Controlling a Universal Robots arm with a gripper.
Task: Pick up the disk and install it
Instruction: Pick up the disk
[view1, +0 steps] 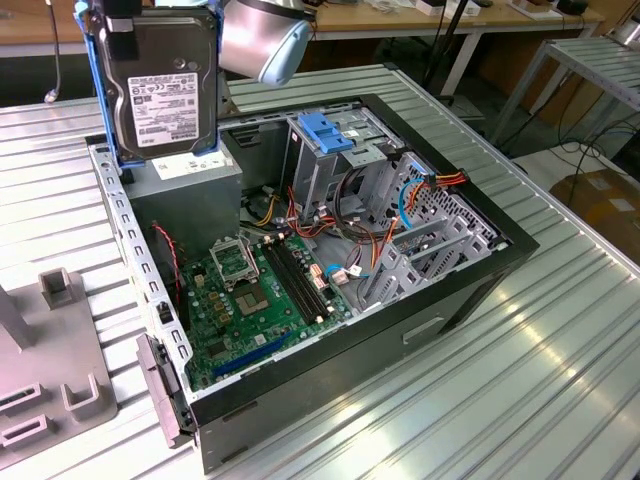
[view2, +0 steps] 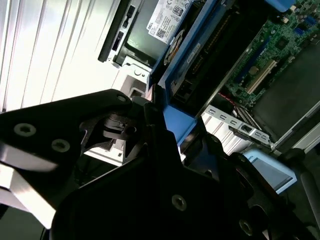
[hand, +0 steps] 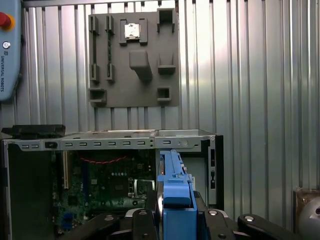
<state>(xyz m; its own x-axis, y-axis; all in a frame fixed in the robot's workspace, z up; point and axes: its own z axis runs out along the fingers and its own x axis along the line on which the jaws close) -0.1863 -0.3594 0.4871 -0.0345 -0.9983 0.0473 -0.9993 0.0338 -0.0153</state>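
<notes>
The disk (view1: 160, 85) hangs upright in the air at the exterior view's upper left, label side out, with its blue carrier rail (view1: 95, 90) around its edges. My gripper (view1: 118, 22) is shut on its top end. It is above the grey power supply box (view1: 190, 190) at the back corner of the open computer case (view1: 470, 290). In the first wrist view the disk's blue rail (hand: 175, 200) stands edge-on between my black fingers (hand: 212, 220), over the case. The second wrist view shows the blue rail (view2: 182, 120) clamped in my gripper (view2: 162, 125) and the power supply's label (view2: 167, 20).
Inside the case lie the green motherboard (view1: 260, 300), loose cables (view1: 360, 250) and the grey drive cage with a blue latch (view1: 325, 130). A grey fixture plate (view1: 50, 380) sits on the ribbed metal table (view1: 560, 370). A teach pendant (hand: 7, 50) lies beside the fixture plate (hand: 132, 60).
</notes>
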